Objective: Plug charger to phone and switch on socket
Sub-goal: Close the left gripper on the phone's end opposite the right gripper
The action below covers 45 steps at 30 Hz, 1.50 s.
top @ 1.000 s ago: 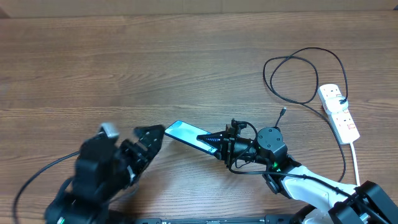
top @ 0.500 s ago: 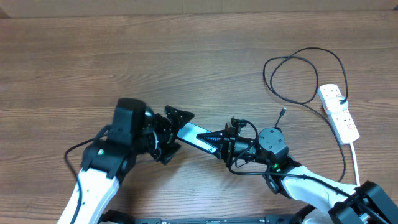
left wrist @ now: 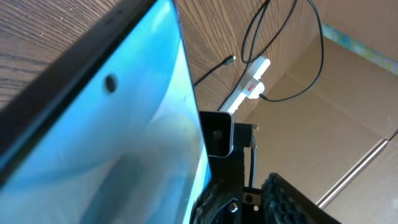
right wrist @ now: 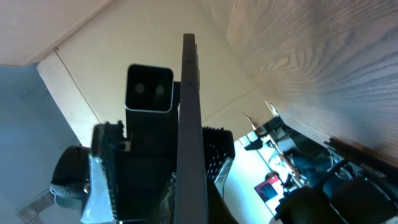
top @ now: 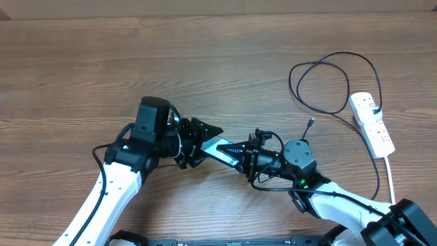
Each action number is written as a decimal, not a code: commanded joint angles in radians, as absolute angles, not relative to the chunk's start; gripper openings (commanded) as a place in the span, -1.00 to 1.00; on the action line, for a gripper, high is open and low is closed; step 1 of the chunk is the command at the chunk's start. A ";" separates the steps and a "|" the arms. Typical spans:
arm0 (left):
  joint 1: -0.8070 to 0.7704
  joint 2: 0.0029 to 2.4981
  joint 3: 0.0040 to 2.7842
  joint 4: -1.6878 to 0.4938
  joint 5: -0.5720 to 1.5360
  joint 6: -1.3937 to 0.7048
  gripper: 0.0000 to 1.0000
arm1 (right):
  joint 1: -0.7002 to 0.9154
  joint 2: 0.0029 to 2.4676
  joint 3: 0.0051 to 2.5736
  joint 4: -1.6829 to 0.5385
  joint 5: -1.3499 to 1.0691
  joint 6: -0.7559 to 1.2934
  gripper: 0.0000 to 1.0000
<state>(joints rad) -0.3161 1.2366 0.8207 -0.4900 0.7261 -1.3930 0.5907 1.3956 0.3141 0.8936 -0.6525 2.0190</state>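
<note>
While your right claw [top: 234,154] is clamping one end of the phone [top: 218,145], your left claw [top: 200,143] is straddling the other end (gripping or merely bracketing, I cannot tell). You are steadying the phone, I judge. Next, one claw needs freeing for the charger [top: 310,124], which is lying beyond the right claw, near the socket [top: 372,123]. Cardboard panels [left wrist: 323,112] are bordering the wood-grain worktop [top: 102,68].

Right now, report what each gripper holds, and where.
Right gripper: the phone, clamped at one end. Left gripper: jaws around the phone's other end; a grip cannot be told.
</note>
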 commanded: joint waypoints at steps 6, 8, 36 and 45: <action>-0.315 1.239 0.818 -0.485 0.710 -1.391 0.03 | 0.595 1.385 0.336 0.890 -0.629 2.096 -0.92; -0.315 1.239 0.818 -0.485 0.698 -1.391 -0.05 | 0.595 1.385 0.336 0.882 -0.629 2.103 -0.92; -0.315 1.239 0.818 -0.486 0.617 -1.368 -0.74 | 0.596 1.385 0.336 0.884 -0.648 2.162 -0.92; -0.315 1.239 0.818 -0.485 0.583 -1.369 -0.91 | 0.596 1.385 0.336 0.883 -0.649 2.162 -0.92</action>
